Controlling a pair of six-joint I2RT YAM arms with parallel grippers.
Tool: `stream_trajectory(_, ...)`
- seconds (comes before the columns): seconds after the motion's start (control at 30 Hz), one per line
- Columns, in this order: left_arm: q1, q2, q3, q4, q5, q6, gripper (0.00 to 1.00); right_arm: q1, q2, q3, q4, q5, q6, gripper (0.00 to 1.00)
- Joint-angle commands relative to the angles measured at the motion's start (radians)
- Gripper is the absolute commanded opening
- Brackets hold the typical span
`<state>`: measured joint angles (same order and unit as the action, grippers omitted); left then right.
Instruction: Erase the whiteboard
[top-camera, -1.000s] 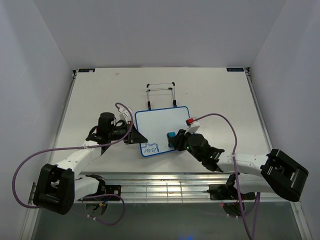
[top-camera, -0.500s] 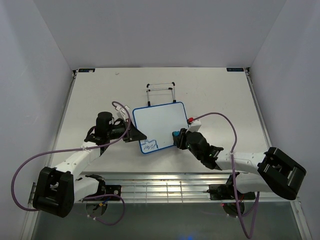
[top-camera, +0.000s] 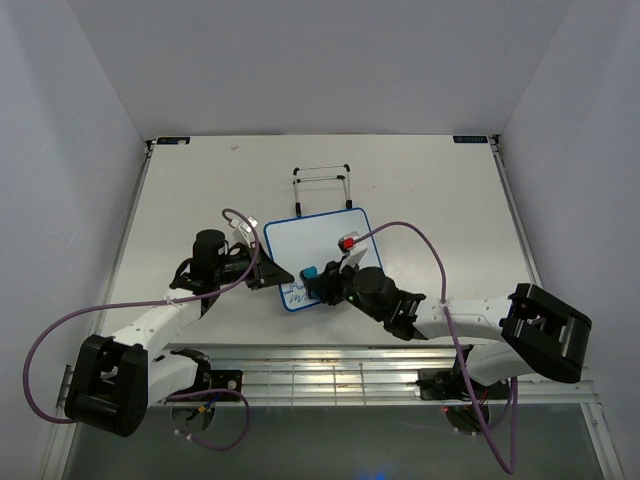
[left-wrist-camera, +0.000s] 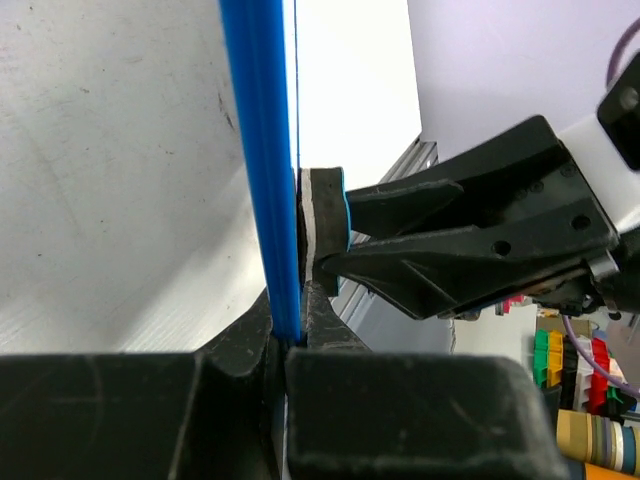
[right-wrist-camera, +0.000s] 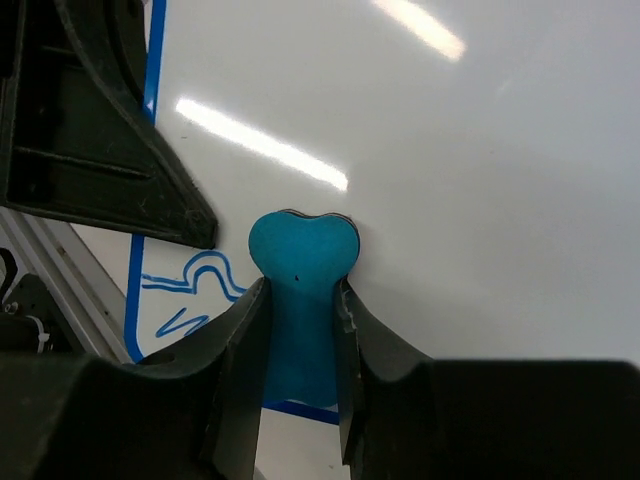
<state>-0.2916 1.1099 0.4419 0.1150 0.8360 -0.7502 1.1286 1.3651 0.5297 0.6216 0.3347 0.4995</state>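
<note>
Leftward, the eraser (top-camera: 311, 272) has slid across the whiteboard (top-camera: 322, 238).

Both arms stretch forward and angle inward, left gripper (top-camera: 280, 275) and right gripper (top-camera: 318, 280) clamped tight, tips nearly meeting.

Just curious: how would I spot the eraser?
On the white table, find the blue-framed whiteboard. At its near left corner the right gripper pinches the eraser: a small solid blue bone shape, unlike the thin scribble beside it.
</note>
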Motion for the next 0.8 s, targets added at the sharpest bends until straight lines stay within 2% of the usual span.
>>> stream_trajectory(0.0, -0.035, -0.039, 0.009, 0.066, 0.152, -0.057, 0.00, -0.090, 0.029, -0.071, 0.003, -0.039, 0.034, 0.08)
stream_trajectory(0.07, -0.035, -0.036, 0.008, 0.066, 0.152, -0.060, 0.00, -0.144, 0.023, -0.126, -0.016, -0.060, 0.066, 0.08)
stream_trajectory(0.2, -0.035, -0.033, 0.009, 0.068, 0.152, -0.066, 0.00, -0.344, 0.000, -0.210, -0.069, -0.153, 0.119, 0.08)
stream_trajectory(0.4, -0.035, -0.028, 0.008, 0.069, 0.152, -0.064, 0.00, -0.564, 0.074, -0.206, -0.195, -0.295, 0.094, 0.08)
stream_trajectory(0.6, -0.035, -0.027, 0.003, 0.068, 0.144, -0.061, 0.00, -0.595, 0.114, -0.185, -0.256, -0.310, 0.059, 0.08)
stream_trajectory(0.77, -0.035, -0.024, -0.005, 0.060, 0.120, -0.051, 0.00, -0.595, 0.014, -0.192, -0.298, -0.290, 0.007, 0.08)
